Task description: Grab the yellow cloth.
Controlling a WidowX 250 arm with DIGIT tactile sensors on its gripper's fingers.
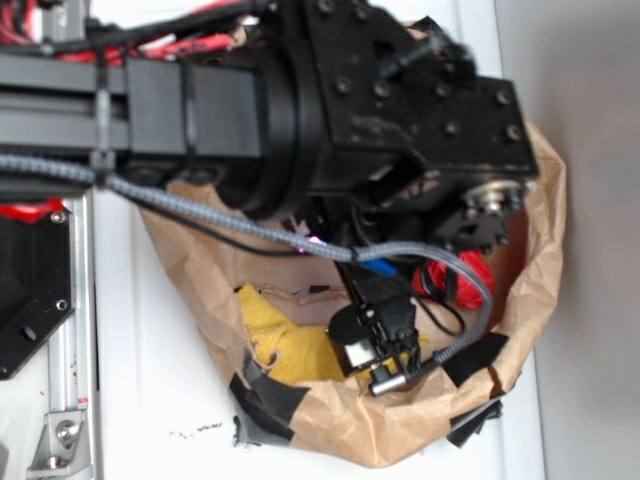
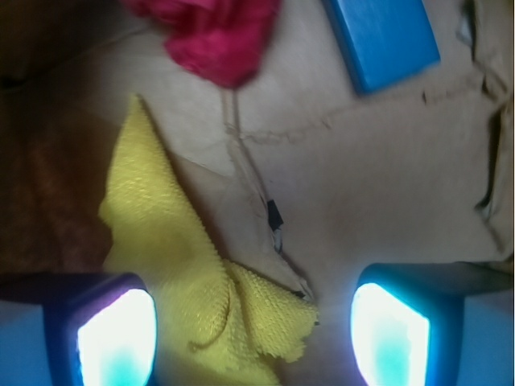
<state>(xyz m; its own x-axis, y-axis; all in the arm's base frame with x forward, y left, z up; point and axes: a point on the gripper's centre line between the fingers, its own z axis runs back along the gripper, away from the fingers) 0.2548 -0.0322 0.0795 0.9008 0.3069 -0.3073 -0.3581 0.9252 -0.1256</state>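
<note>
Lying on the brown paper floor of a crumpled paper bag [image 1: 540,200], the yellow cloth [image 2: 173,265] runs as a long wedge: in the wrist view its pointed tip aims up toward the red cloth ball [image 2: 213,36], and its wide, bunched end sits low, between the two fingers but crowded toward the left-hand one. The hand [image 2: 249,330] hangs over it with its fingers [image 2: 117,338] well apart and nothing between them but air. So the cloth sits off-centre in the gap, with its long axis running roughly across the closing line. A blue block [image 2: 382,36] lies well apart, at the top right. My judgement: a slight shift toward the left-hand finger, then straight down, would centre the bunched end.
</note>
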